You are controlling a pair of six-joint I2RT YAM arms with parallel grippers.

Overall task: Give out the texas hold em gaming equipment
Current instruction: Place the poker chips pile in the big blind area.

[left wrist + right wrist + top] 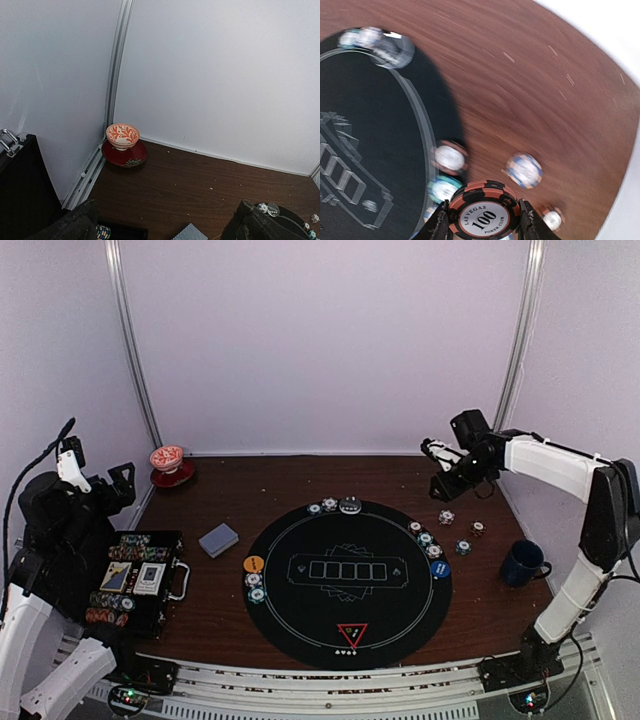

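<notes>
Spanning the brown counter (250, 490): round black mat (300, 620), centre. At nine o'clock, chip case (172, 605); left jaws hang wide open near it, empty. The right arm (560, 462) is nearer the work: right jaws clamp an orange-black 100 chip (484, 212) off the mat's two o'clock rim, loose chips (447, 517) at their six o'clock.

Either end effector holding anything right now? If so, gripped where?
Right end effector pinches an orange-and-black 100 chip by opposite sides of its rim. Left end effector is open and empty.
</notes>
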